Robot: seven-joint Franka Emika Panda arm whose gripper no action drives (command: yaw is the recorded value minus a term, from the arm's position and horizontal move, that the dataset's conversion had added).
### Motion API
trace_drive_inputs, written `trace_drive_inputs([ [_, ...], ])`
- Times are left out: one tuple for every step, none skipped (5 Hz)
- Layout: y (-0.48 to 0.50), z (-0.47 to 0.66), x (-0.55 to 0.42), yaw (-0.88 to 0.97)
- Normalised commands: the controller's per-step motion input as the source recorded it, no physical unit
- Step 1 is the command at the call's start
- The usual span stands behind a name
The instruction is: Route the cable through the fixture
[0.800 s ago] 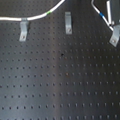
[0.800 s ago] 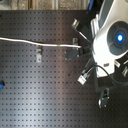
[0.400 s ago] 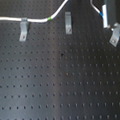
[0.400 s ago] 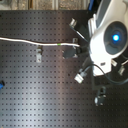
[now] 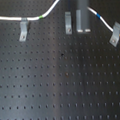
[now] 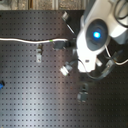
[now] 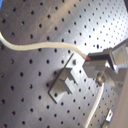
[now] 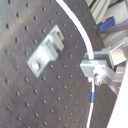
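The white cable [image 5: 9,18] runs from the first exterior view's left, with its green band [image 5: 40,18], and arches up out of the top. It comes back down with its blue band [image 5: 97,17] to the right fixture [image 5: 115,33]. My gripper [image 5: 83,25] hangs beside the middle fixture [image 5: 68,23], on the side of the first exterior view's right. In both wrist views the gripper [image 7: 95,62] [image 8: 97,67] is shut on the cable [image 7: 35,47] [image 8: 80,30], just above a fixture [image 7: 65,82] [image 8: 45,50]. The blue band [image 8: 92,92] sits just past the fingers.
A third fixture [image 5: 23,31] stands under the cable at the first exterior view's left. In the second exterior view the arm [image 6: 95,35] covers much of the black perforated board [image 6: 30,100]. A small blue object [image 6: 1,85] lies at the second exterior view's left edge.
My gripper has moved toward the first exterior view's left with the cable in it. The cable's arch has shifted left with it, nearer the middle fixture.
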Motion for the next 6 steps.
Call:
trace_drive_inputs([
  [-0.130,0.15,-0.426,0.49],
  [0.047,0.34,-0.329,0.50],
  [0.172,0.35,-0.259,0.44],
  [0.150,0.31,-0.042,0.29],
  [0.142,0.22,0.065,0.05],
  [0.082,0.31,0.027,0.05],
])
